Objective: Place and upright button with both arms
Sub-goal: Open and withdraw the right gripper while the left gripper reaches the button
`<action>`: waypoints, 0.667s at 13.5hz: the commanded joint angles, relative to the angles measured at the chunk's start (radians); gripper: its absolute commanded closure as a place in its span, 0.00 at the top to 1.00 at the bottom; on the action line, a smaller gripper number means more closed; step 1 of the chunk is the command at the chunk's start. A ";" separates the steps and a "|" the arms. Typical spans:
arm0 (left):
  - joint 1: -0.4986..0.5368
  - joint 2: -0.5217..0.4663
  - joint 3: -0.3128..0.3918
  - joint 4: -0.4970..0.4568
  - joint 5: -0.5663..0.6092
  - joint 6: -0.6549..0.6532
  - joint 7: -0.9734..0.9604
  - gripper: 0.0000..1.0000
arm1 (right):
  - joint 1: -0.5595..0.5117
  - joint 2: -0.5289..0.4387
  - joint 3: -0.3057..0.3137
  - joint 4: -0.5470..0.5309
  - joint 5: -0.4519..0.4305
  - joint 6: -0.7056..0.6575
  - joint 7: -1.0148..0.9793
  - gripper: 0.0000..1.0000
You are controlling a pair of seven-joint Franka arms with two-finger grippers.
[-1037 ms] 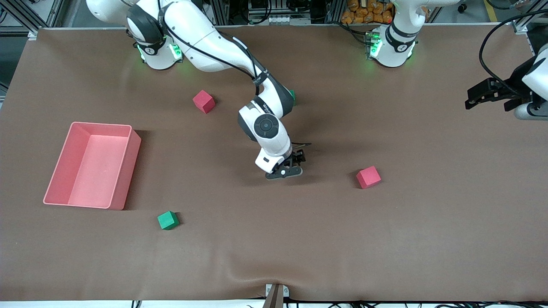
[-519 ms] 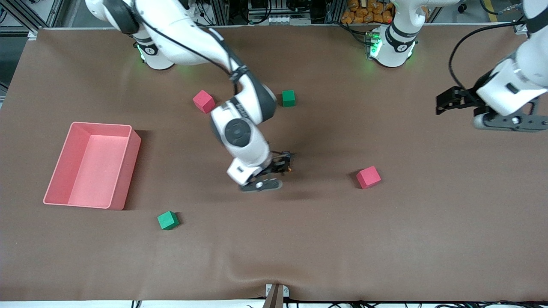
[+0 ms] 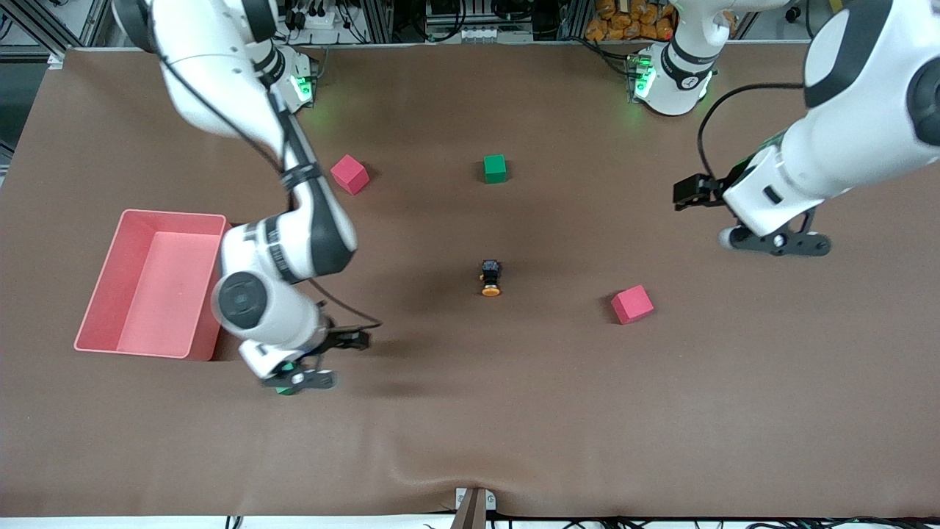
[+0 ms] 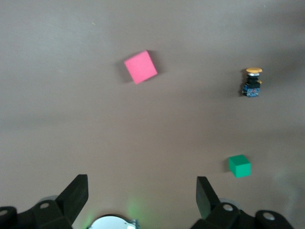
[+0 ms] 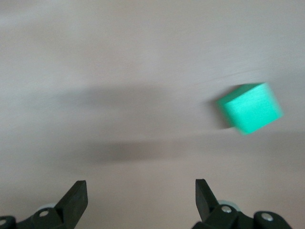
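- Right gripper [image 3: 301,380] hangs low over a green cube [image 5: 249,108], fingers [image 5: 74,198] spread wide and holding nothing, just beside the pink bin [image 3: 158,283].
- Left gripper [image 3: 775,242] is up over bare brown table [image 3: 514,411] toward the left arm's end, its fingers [image 4: 205,193] parted and empty too.
- There's the button [image 3: 490,277] out in the open mid-table, lying on its side, orange cap pointing toward the front camera, nothing touching it.
- A pink-red cube [image 3: 632,304] sits near it, toward the left arm's end and slightly nearer the camera.
- Farther from the camera: another green cube [image 3: 495,168] and another pink-red cube [image 3: 349,174].
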 commanded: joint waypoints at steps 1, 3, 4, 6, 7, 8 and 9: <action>0.004 0.101 -0.002 0.033 -0.021 0.028 -0.008 1.00 | -0.108 -0.005 0.011 -0.009 0.006 0.005 -0.083 1.00; 0.009 0.151 0.000 0.034 -0.022 0.044 -0.005 1.00 | -0.202 0.004 0.011 -0.009 0.006 0.026 -0.138 1.00; 0.009 0.167 0.001 0.033 -0.018 0.050 -0.002 1.00 | -0.262 0.013 0.012 -0.009 0.009 0.055 -0.179 1.00; 0.007 0.181 0.001 0.028 -0.019 0.085 -0.016 1.00 | -0.355 0.033 0.013 -0.009 0.016 0.112 -0.256 1.00; 0.000 0.191 0.000 0.028 -0.018 0.108 -0.021 1.00 | -0.378 0.040 0.014 -0.009 0.014 0.139 -0.267 1.00; -0.038 0.205 0.001 0.030 -0.018 0.122 -0.036 1.00 | -0.395 0.047 0.014 -0.009 0.011 0.159 -0.267 1.00; -0.087 0.230 0.007 0.034 -0.015 0.124 -0.121 1.00 | -0.402 0.048 0.014 -0.009 0.011 0.172 -0.267 1.00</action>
